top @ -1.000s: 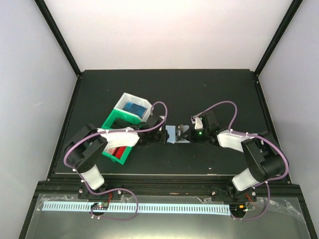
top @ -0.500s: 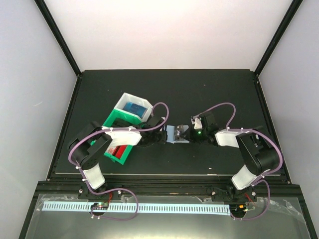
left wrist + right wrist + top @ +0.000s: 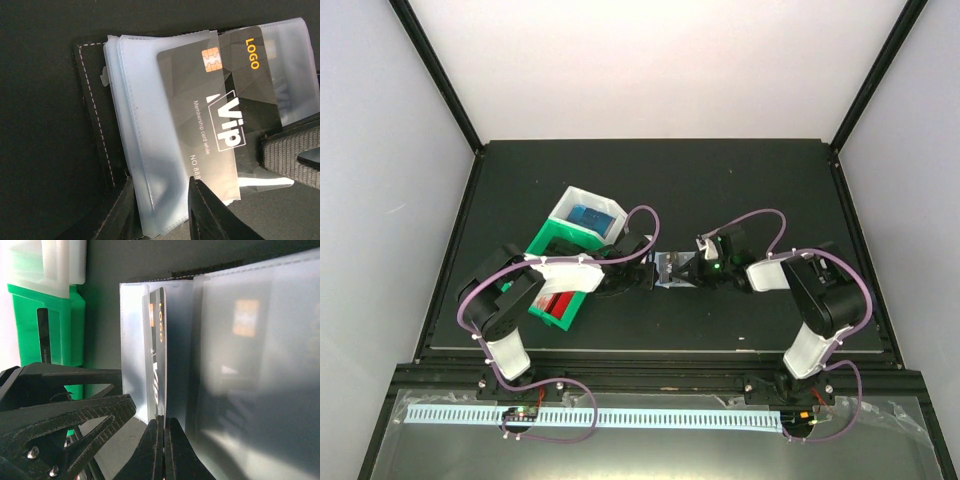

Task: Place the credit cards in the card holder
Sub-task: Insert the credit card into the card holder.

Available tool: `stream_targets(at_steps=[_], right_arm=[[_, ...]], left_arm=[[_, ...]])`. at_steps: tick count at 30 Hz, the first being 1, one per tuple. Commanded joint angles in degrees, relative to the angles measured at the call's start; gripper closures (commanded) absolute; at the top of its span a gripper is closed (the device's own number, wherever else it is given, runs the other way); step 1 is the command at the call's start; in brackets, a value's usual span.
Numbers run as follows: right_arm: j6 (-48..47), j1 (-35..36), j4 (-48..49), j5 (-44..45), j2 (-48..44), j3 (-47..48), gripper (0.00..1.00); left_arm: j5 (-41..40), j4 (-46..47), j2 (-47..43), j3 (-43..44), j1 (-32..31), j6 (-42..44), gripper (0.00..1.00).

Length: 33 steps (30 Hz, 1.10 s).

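Note:
The card holder [image 3: 670, 268] lies open between my two grippers, black outside with pale blue clear sleeves [image 3: 145, 125], which also show in the right wrist view [image 3: 235, 365]. A black VIP credit card [image 3: 220, 115] sits partly inside one sleeve. It shows edge-on in the right wrist view [image 3: 159, 340]. My right gripper [image 3: 692, 270] is shut on the card's near edge [image 3: 163, 419]. My left gripper [image 3: 648, 273] clamps the holder's edge, its jaws around the cover and sleeve stack [image 3: 161, 182].
A green plastic tray [image 3: 542, 243] with red items stands left of the holder, under my left arm. A white tray [image 3: 570, 195] with a blue card sits at its far end. Both show in the right wrist view: green [image 3: 45, 325], white [image 3: 55, 260].
My right gripper has moved a little left with the card, towards the holder, and its arm has swung in. The left gripper has stayed on the holder.

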Motion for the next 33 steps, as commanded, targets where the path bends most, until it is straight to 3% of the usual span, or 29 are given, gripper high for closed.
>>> stream_targets(at_steps=[1, 11, 21, 26, 33], right_arm=[[0.71, 1.22, 0.88, 0.05, 1.90, 0.60, 0.99], [-0.70, 4.50, -2.62, 3.47, 3.87, 4.55, 0.96], [-8.57, 4.62, -18.43, 17.34, -7.98, 7.07, 0.52], [-10.13, 5.06, -22.66, 23.93, -12.64, 7.78, 0.48], [-11.50, 7.49, -24.22, 26.81, -8.05, 11.45, 0.45]], left_arm=[[1.92, 0.34, 0.52, -0.01, 0.09, 0.63, 0.66], [2.00, 2.25, -0.65, -2.04, 0.14, -0.30, 0.60], [1.46, -1.09, -5.71, -1.58, 1.23, 1.66, 0.46], [1.05, -2.41, -10.10, -1.79, 2.15, 1.98, 0.37], [3.22, -2.02, -10.26, -1.95, 3.83, 1.79, 0.30]])
